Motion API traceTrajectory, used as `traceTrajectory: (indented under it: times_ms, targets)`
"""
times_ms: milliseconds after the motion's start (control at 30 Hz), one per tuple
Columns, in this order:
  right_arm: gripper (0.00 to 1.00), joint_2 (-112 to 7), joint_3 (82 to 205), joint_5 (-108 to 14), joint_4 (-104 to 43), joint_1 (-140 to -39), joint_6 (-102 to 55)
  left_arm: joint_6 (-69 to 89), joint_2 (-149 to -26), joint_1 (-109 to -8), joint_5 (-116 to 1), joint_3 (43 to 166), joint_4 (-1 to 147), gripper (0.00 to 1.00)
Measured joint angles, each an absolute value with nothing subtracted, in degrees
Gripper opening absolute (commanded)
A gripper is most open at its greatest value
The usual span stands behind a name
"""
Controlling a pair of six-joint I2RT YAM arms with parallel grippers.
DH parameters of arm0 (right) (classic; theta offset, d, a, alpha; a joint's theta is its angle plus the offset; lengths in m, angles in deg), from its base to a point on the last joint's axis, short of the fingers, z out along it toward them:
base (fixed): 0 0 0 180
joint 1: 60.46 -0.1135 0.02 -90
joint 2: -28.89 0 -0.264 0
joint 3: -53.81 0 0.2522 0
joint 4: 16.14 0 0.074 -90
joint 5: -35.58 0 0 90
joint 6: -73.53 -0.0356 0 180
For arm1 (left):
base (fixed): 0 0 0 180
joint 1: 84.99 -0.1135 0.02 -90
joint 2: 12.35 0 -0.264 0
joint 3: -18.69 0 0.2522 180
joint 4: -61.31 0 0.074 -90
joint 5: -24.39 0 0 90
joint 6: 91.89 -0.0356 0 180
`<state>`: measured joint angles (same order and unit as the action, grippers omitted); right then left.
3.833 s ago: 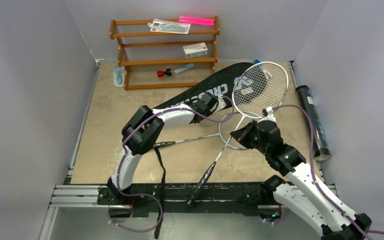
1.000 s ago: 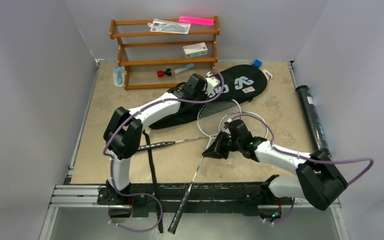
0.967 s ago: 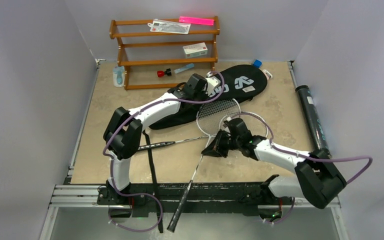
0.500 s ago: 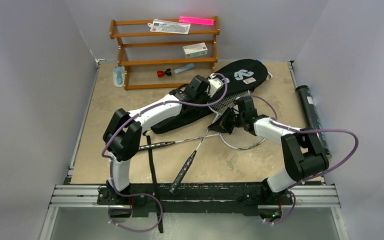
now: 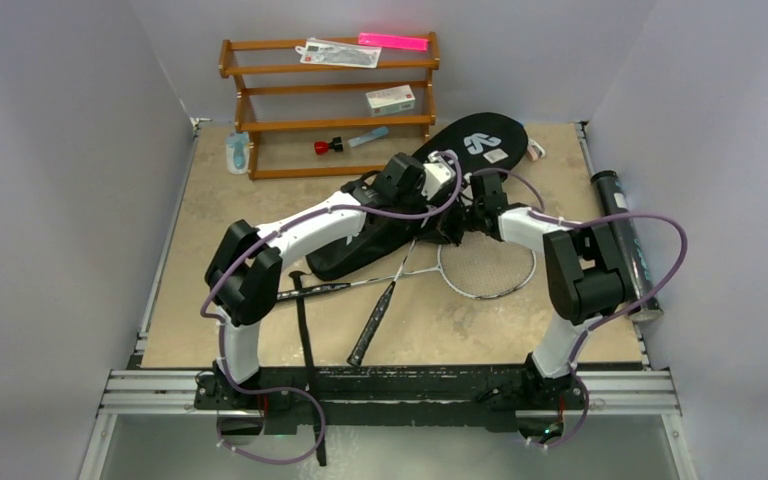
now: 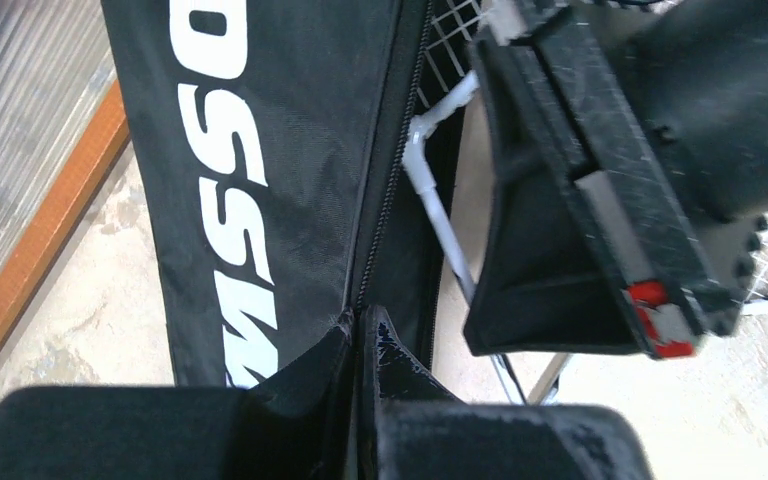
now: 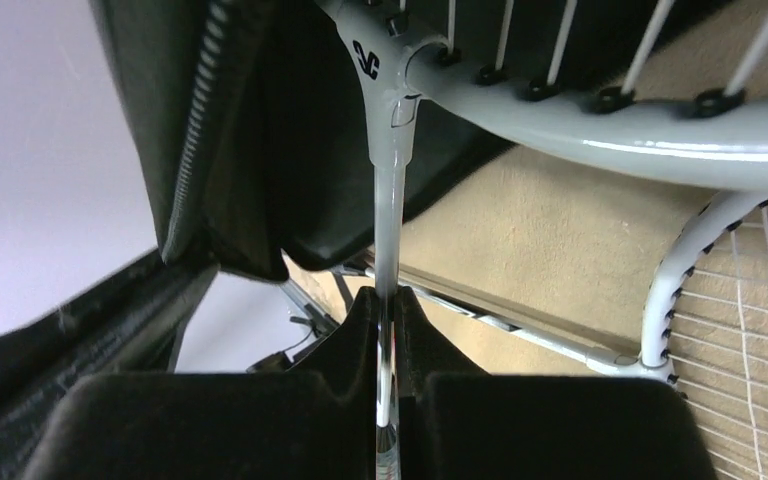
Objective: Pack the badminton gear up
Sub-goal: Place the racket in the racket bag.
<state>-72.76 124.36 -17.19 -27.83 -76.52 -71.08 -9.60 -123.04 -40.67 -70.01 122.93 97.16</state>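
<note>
A brown wooden rack (image 5: 330, 124) stands at the far side of the tan table (image 5: 210, 250), at about 11 o'clock from the table's middle. On its top shelf lies a pink strip (image 5: 393, 41). Just beside the strip, at its 8 o'clock, is a flat grey and white packet (image 5: 338, 53). A small white box (image 5: 390, 99) sits one shelf lower, toward the 3 o'clock end. Down low in the rack lie a little red and black thing (image 5: 327, 146) and, at its 2 o'clock, a light blue tube (image 5: 368, 136). A pale blue and white thing (image 5: 237, 153) sits at the rack's 8 o'clock corner. A metal rail (image 5: 150, 390) runs along the table's 6 o'clock edge.
</note>
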Motion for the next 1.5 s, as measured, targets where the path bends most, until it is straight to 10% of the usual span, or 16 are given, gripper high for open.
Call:
traceTrajectory:
  times_ms: [633,800,1133,1500]
  targets:
    - [0.07,-84.43,133.37,-18.67,-19.2,-69.09,-73.2,-10.01,-122.58,-39.95,-69.82,122.93,98.47,0.0]
    - [0.36,-85.37,132.76,-18.98,-12.05,-69.11,-74.23,-9.97,-122.47,-39.84,-69.01,122.99,98.53,0.0]
    - [0.55,-83.47,122.81,-19.02,3.29,-69.28,-76.54,-8.92,-122.82,-39.82,-68.86,123.8,100.28,0.0]
    - [0.49,-77.63,107.62,-22.28,17.89,-75.19,-81.75,-6.23,-123.85,-39.87,-66.23,125.37,101.22,0.0]
